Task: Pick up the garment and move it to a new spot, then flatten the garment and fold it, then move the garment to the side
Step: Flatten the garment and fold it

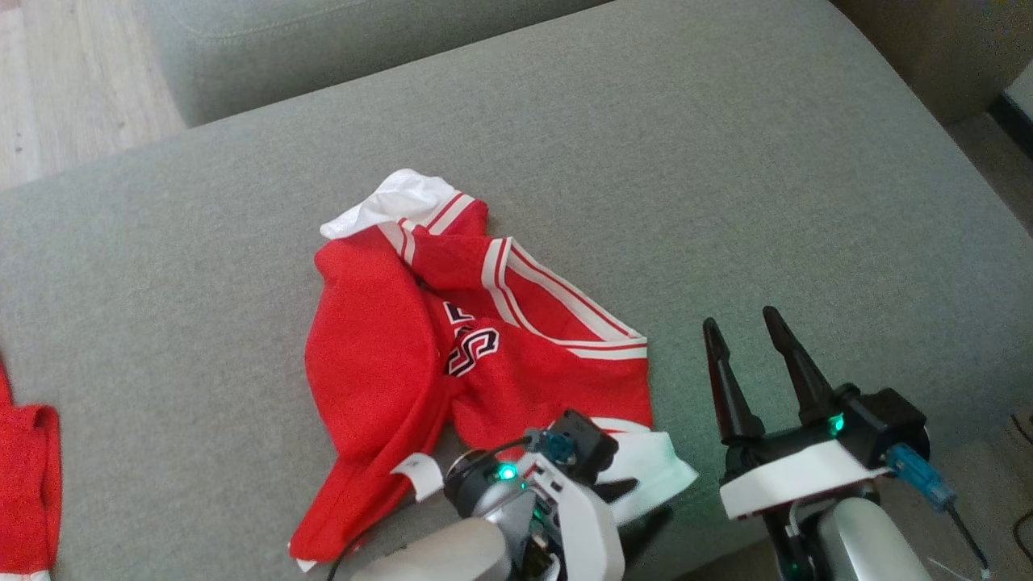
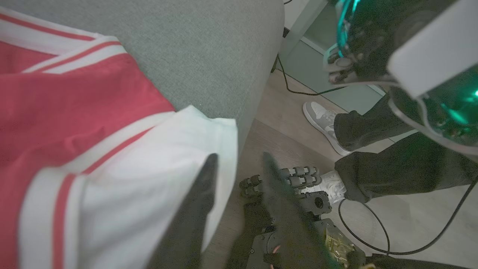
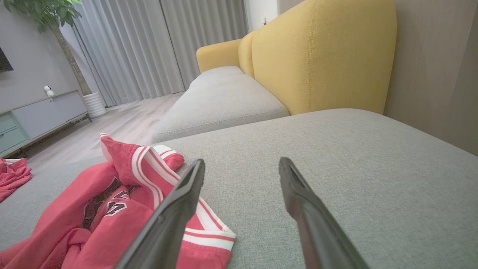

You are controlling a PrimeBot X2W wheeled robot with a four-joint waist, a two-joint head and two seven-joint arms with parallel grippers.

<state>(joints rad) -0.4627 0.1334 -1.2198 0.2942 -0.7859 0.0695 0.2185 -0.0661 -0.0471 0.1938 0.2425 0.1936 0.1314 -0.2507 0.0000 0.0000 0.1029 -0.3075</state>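
Observation:
A red garment with white and red striped trim lies crumpled on the grey sofa cushion. Its white cuff hangs by the cushion's front edge. My left gripper is at that cuff. In the left wrist view its fingers stand narrowed with a gap, one finger over the white cloth, whose edge lies between them. Whether the left gripper pinches the cloth I cannot tell. My right gripper hovers open to the right of the garment, with nothing between its fingers.
Another red cloth lies at the cushion's left edge. The sofa's front edge drops to a wooden floor where a person's shoes and dark trouser legs stand beside a black cable. A yellow backrest rises behind the seat.

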